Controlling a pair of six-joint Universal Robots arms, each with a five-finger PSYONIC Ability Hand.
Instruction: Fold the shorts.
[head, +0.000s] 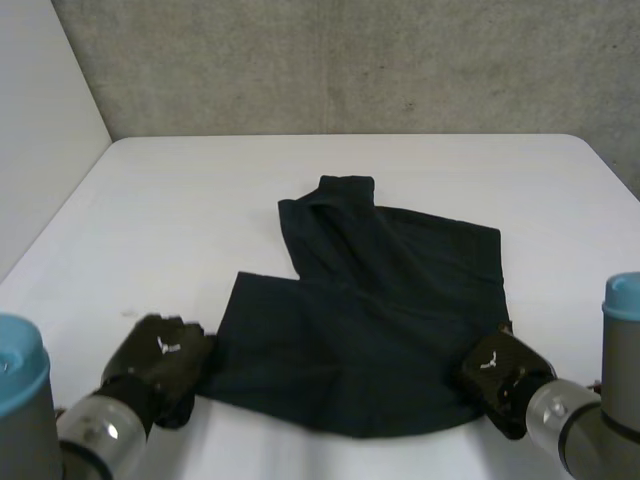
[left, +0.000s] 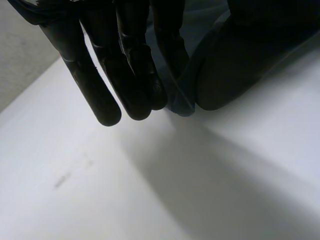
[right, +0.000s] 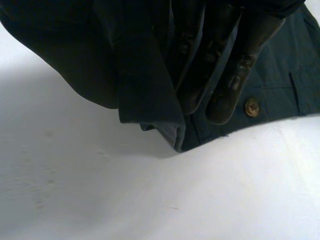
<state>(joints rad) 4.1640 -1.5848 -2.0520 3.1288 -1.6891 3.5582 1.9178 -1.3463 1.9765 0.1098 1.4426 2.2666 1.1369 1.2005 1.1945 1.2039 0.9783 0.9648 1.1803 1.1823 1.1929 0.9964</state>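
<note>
As seen from the head view, the dark shorts lie spread near the middle of the white table, with 1 narrow part reaching toward the grey wall. The left hand sits at the near left corner of the cloth, touching its edge. The right hand is at the near right corner, its fingers on the cloth.

In the left wrist view, the left hand's fingers hang nearly straight, tips close together above the table. A thin, lighter edge of the shorts is caught between them and the thumb, so this hand pinches the corner. The held edge hangs just off the table.

In the right wrist view, the right hand has its fingers laid against the inner side of the fabric, and a fold of the shorts drapes over the thumb side. The cloth is gripped between them, and the corner droops just above the table. A small round button shows on the fabric just beside the fingertips.
</note>
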